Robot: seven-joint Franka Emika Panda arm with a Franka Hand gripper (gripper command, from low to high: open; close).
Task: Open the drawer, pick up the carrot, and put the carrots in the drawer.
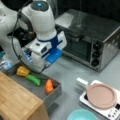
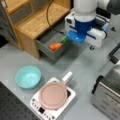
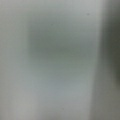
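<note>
The dark grey drawer (image 1: 53, 96) (image 2: 47, 49) stands pulled open from the wooden-topped cabinet (image 1: 15, 100) (image 2: 40, 20). The orange carrot (image 1: 49, 86) (image 2: 55, 46) lies inside it near the front wall, free of the gripper. A green toy vegetable (image 1: 34, 79) (image 2: 64, 39) and a yellow one (image 1: 23, 71) lie further back in the drawer. My gripper (image 1: 40, 67) hangs well above the counter just beyond the drawer, behind the carrot. Its fingers are hidden by the white and blue wrist. The wrist view holds only a blurred grey surface.
A silver toaster oven (image 1: 95, 37) (image 2: 107, 95) stands on the grey counter beyond the arm. A pink pan (image 1: 101, 96) (image 2: 53, 95) sits on a white cooker, and a teal bowl (image 1: 81, 115) (image 2: 28, 76) is beside it.
</note>
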